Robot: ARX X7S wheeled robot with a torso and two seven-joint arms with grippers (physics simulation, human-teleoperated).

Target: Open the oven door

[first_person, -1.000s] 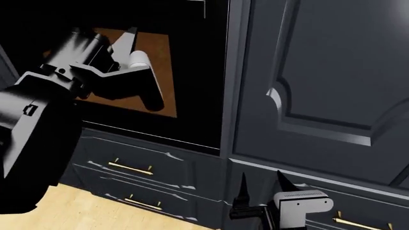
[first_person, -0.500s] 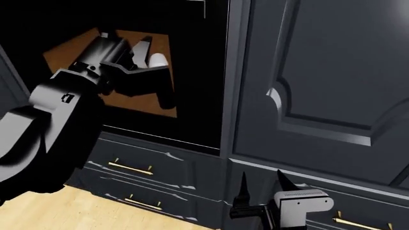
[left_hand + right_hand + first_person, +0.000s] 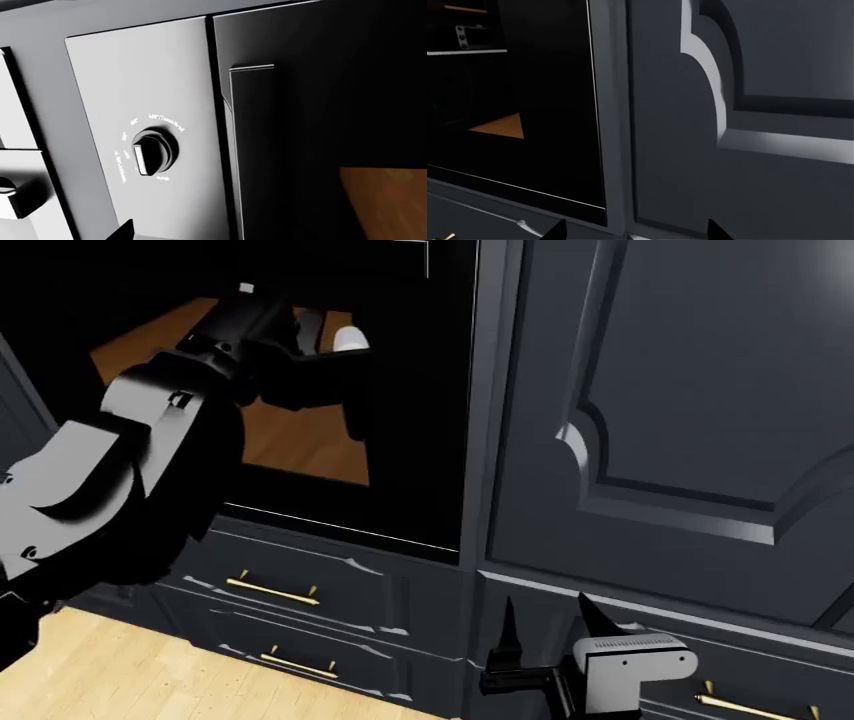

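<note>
While the left claw [image 3: 314, 340], state unclear, hangs before the oven door [image 3: 414, 440], the right claw [image 3: 545, 632] stands spread.

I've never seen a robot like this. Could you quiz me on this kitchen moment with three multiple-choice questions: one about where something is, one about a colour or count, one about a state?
1. Where is the left gripper?
A. Raised in front of the glossy black oven door
B. Down by the wooden floor
C. On the tall navy cabinet door

2. What colour are the drawer handles?
A. Red
B. Brass
C. White

3. How are the right gripper's fingers?
A. Shut on a handle
B. Spread apart, holding nothing
C. Shut on a cup

Answers:
1. A: in the head view the left gripper is up against the glossy black oven door.
2. B: the thin brass drawer handles gleam yellow on the navy drawers.
3. B: the right gripper shows two dark fingers standing apart with only cabinet behind them.
</note>
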